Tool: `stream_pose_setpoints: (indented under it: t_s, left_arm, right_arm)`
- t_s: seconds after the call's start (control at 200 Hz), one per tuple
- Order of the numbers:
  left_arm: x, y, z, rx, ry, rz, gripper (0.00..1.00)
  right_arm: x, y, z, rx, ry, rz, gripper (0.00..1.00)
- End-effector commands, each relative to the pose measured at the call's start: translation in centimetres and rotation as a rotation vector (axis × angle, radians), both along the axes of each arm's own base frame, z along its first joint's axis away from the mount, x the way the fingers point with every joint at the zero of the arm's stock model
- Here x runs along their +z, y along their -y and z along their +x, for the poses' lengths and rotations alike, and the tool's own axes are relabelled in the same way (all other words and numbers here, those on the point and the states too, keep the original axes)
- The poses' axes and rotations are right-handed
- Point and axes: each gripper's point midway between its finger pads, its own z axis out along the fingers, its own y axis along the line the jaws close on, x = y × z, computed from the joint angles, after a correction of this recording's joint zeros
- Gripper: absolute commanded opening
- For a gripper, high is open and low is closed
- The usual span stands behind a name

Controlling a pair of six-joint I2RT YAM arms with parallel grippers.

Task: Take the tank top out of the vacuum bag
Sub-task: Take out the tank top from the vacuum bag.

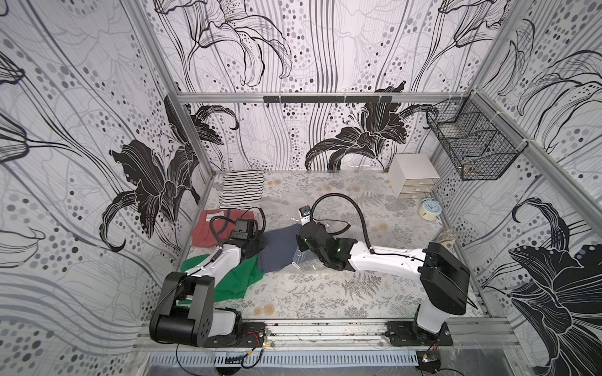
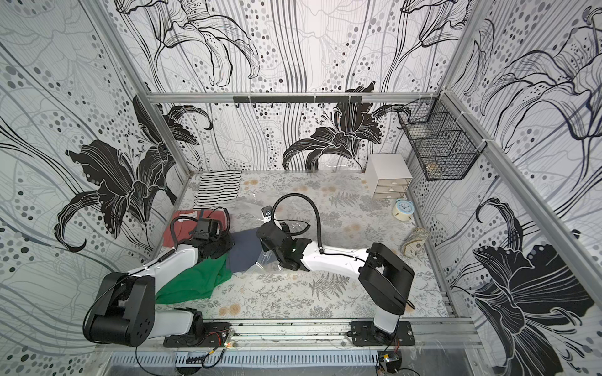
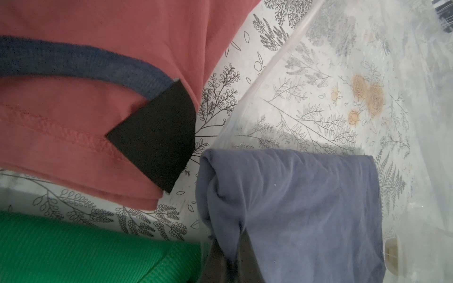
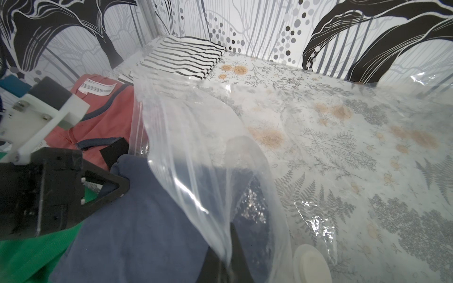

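left gripper (image 3: 230, 259) clamps a bunched corner of the navy tank top (image 1: 277, 250); right gripper (image 4: 225, 259) pinches the vacuum bag (image 4: 186, 137) film. the tank top lies left of centre in both top views, partly inside the bag.

My left arm (image 1: 224, 257) and right arm (image 1: 384, 260) wear smooth white shells between big, boxy black joints. A thick ribbed black hose (image 1: 345, 201) belongs to the right arm, and thinner black cables (image 1: 211, 228) to the left wrist. A small green light (image 1: 338, 250) glows on the right wrist. My left gripper (image 4: 121, 182) is matte black, with a white bracket (image 4: 46, 110) fixed by silver screws. Each arm has a black base plate (image 1: 397, 335), and there are red and black wires (image 1: 257, 333) there.
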Motion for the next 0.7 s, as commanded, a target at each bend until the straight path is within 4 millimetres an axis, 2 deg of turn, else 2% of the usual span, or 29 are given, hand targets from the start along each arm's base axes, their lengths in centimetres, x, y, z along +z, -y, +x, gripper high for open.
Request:
stream_pose_setpoints:
  t_s: [0.0, 0.09, 0.18, 0.335, 0.376, 0.406, 0.411, 0.416, 0.441, 0.476, 0.596, 0.696]
  left_arm:
    - [1.2, -0.4, 0.4, 0.015, 0.039, 0.019, 0.0]
    - [2.0, -1.2, 0.1, 0.039, 0.048, 0.051, 0.0]
    - [3.2, -2.0, -0.3, 0.073, 0.061, 0.053, 0.0]
    - [6.4, -2.7, -0.7, 0.094, 0.08, 0.059, 0.0]
    - [7.4, -3.0, -0.9, 0.102, 0.089, 0.066, 0.0]
    - [8.1, -3.1, -0.9, 0.104, 0.097, 0.068, 0.0]
    - [8.2, -3.1, -1.0, 0.103, 0.098, 0.069, 0.0]
    - [8.4, -3.1, -1.0, 0.104, 0.099, 0.069, 0.0]
    - [9.0, -3.3, -1.0, 0.107, 0.109, 0.073, 0.0]
    - [9.8, -3.4, -1.0, 0.107, 0.118, 0.078, 0.0]
    - [11.8, -4.6, -1.0, 0.104, 0.105, 0.129, 0.0]
    - [12.8, -5.4, -0.7, 0.085, 0.06, 0.173, 0.0]
  right_arm:
    - [0.6, 0.3, 0.0, 0.015, 0.021, -0.001, 0.0]
    - [-0.4, -0.5, -0.3, 0.06, -0.015, -0.036, 0.0]
    - [-1.3, -0.4, -0.4, 0.057, -0.029, -0.057, 0.0]
    - [-1.9, -0.4, 0.0, 0.045, -0.039, -0.07, 0.01]
    - [-2.1, -0.6, 0.0, 0.052, -0.047, -0.071, 0.12]
    - [-2.3, -0.8, 0.0, 0.059, -0.055, -0.074, 0.29]
    - [-2.3, -0.8, 0.0, 0.059, -0.055, -0.074, 0.29]
    - [-2.3, -0.8, -0.1, 0.062, -0.057, -0.074, 0.35]
    - [-2.4, -0.9, -0.1, 0.065, -0.062, -0.077, 0.47]
    - [-2.6, -1.0, -0.1, 0.069, -0.068, -0.08, 0.56]
    - [-3.6, -1.1, -0.2, 0.089, -0.102, -0.079, 0.72]
    - [-3.7, -0.3, 0.2, 0.079, -0.132, -0.038, 0.75]
